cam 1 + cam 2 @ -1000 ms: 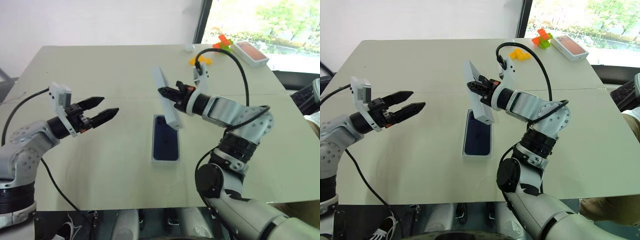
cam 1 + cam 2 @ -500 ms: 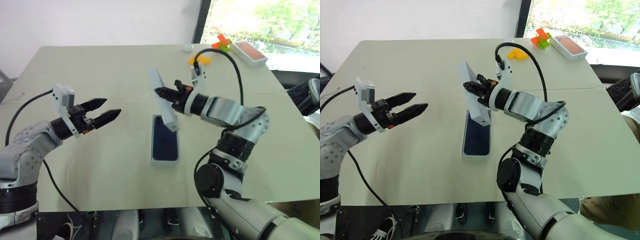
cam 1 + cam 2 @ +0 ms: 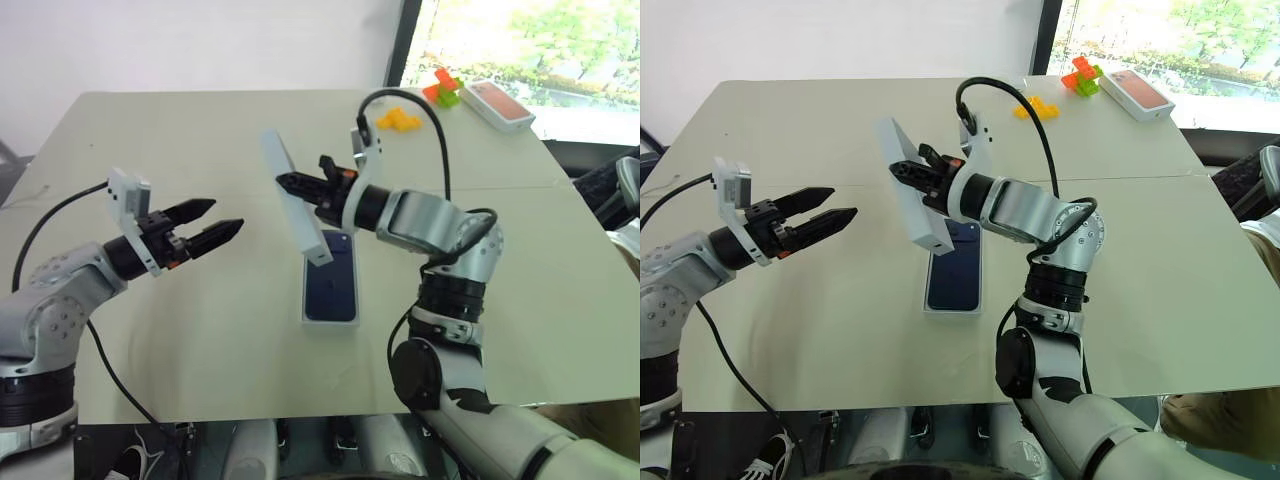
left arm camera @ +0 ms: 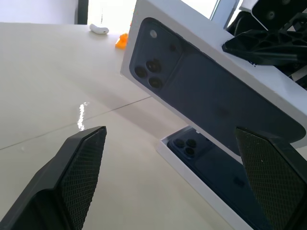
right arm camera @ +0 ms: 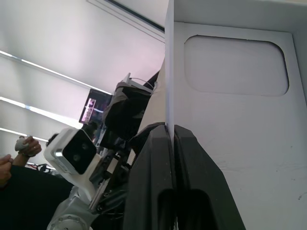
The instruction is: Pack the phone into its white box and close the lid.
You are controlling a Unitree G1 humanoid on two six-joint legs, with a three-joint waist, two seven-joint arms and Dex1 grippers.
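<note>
- Two black-fingered grippers above pale table (image 3: 200,350).
- Right gripper (image 3: 283,181): pinched on wall of shallow white cardboard lid (image 3: 293,210), held tilted above box.
- Left gripper (image 3: 226,216): spread wide, empty, well apart.
- Slim navy-blue smartphone (image 3: 333,287): flat inside shallow white cardboard box base (image 3: 330,322).

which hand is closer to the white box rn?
Right. The right hand, shut on the lid, hangs just above the white box; the left hand, open, is off to its left.
</note>
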